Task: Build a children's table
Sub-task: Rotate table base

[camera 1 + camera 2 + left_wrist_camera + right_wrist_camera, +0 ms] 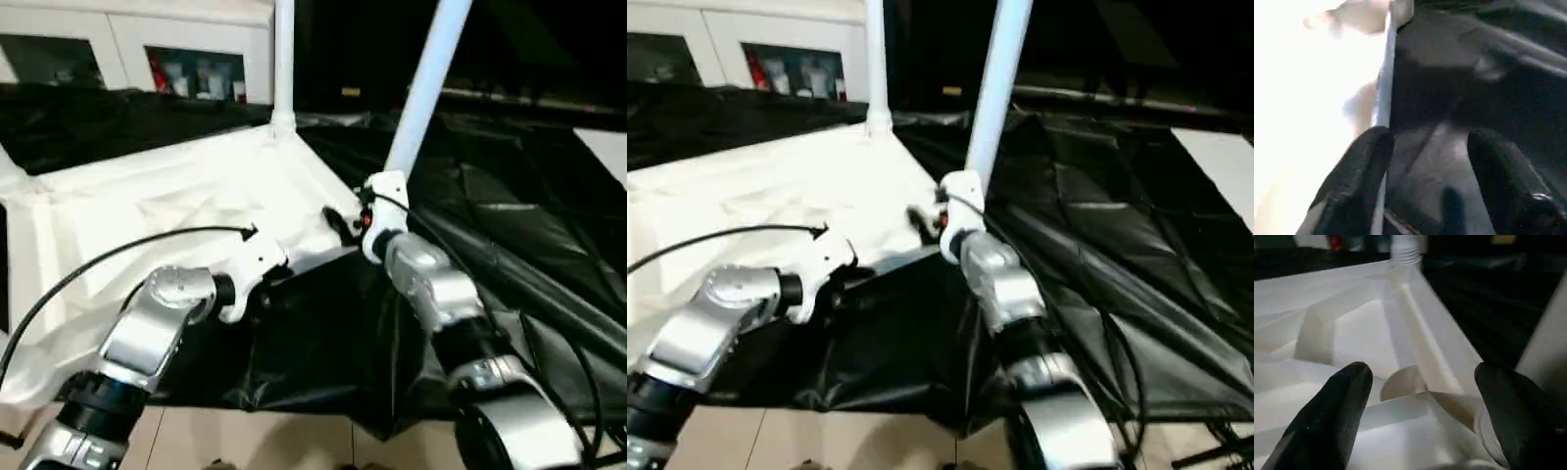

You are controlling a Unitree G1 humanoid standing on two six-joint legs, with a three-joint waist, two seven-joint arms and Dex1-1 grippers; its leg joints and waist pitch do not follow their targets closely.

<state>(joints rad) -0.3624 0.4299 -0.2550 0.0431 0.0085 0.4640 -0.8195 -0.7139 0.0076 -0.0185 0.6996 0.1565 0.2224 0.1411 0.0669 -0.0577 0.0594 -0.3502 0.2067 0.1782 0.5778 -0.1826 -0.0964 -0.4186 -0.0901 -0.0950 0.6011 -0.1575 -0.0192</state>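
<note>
Right gripper [1420, 406], fingers apart, seemingly over ribbed white tabletop [1352, 318].

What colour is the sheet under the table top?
Black, glossy and creased; the sheet shows best in the right eye view, spread beneath the white table top.

Both silver forearms reach forward, left end effector [1425, 181] and right end effector [1425, 416] fingers spread apart.

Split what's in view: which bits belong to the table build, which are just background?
Job:
table top, upside down, ribs up
far leg, upright in its corner socket
near leg, leaning at the near corner
left pincer, open at the top's edge
right pincer, open

Background:
black sheet
glass-door cabinet
</note>
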